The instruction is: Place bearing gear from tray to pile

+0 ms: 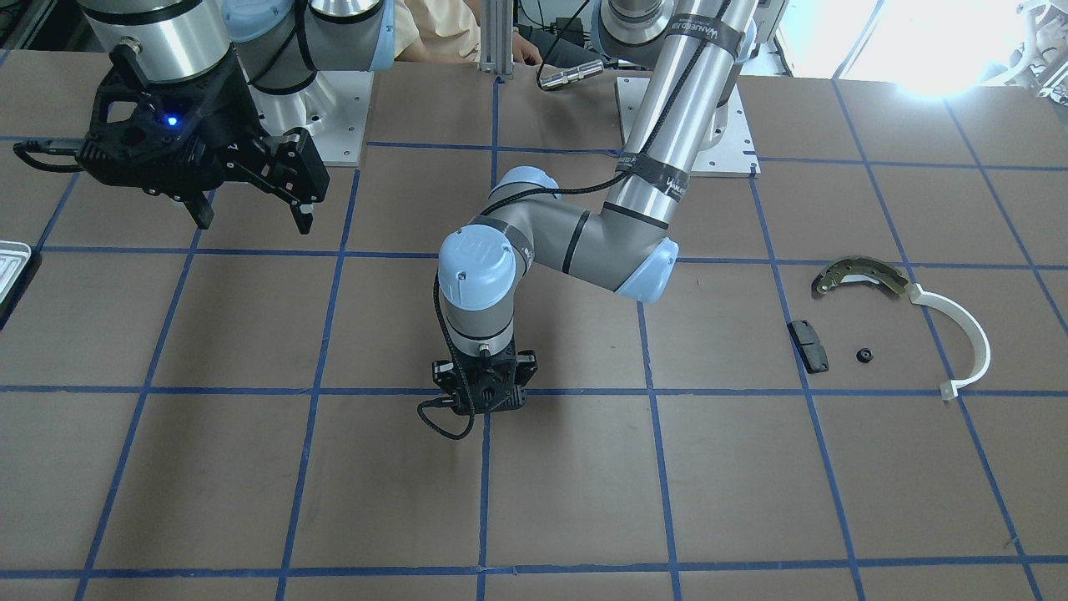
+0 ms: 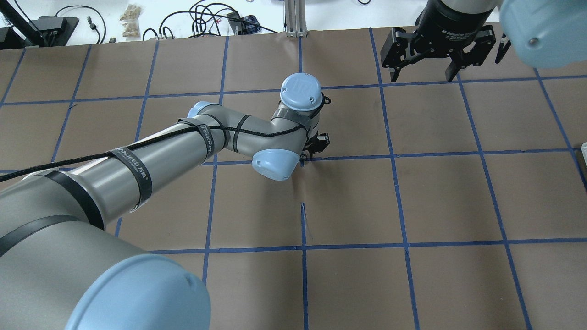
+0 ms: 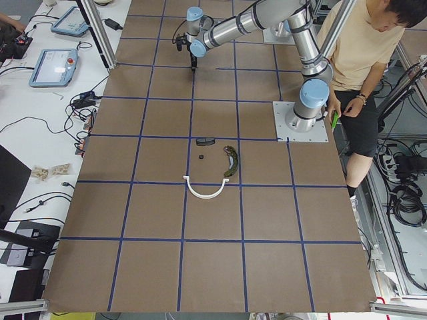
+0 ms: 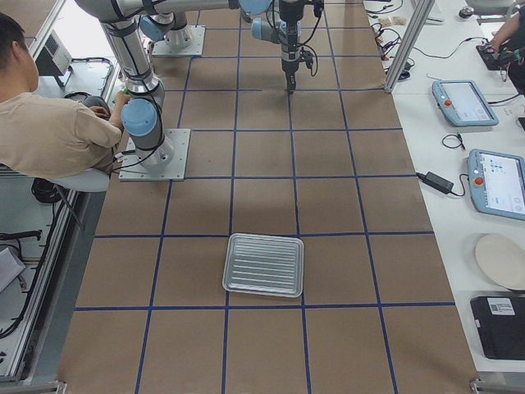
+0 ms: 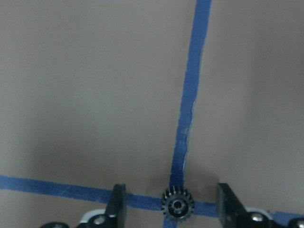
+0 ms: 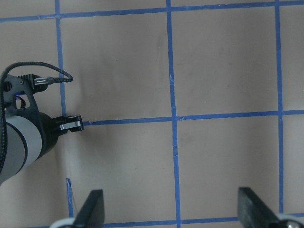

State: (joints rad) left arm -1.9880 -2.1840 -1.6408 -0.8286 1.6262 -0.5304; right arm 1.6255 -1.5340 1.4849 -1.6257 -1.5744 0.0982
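Observation:
A small black toothed bearing gear [image 5: 177,205] lies on a blue tape crossing at the table's middle. My left gripper [image 5: 174,208] points straight down over it, open, with one finger [image 5: 117,205] on each side and gaps to the gear. The gear is hidden in the front view [image 1: 484,399]. My right gripper [image 1: 250,219] hangs open and empty, high above the table. The ribbed silvery tray [image 4: 264,240] looks empty. The pile holds the olive brake shoe [image 1: 859,275], the white arc [image 1: 968,334] and the black pad [image 1: 809,345].
A small round black part [image 1: 865,356] lies beside the pad in the pile. The tray's corner [image 1: 12,263] shows at the front view's left edge. A person [image 3: 357,53] sits behind the robot's bases. Blue tape divides the brown table into squares.

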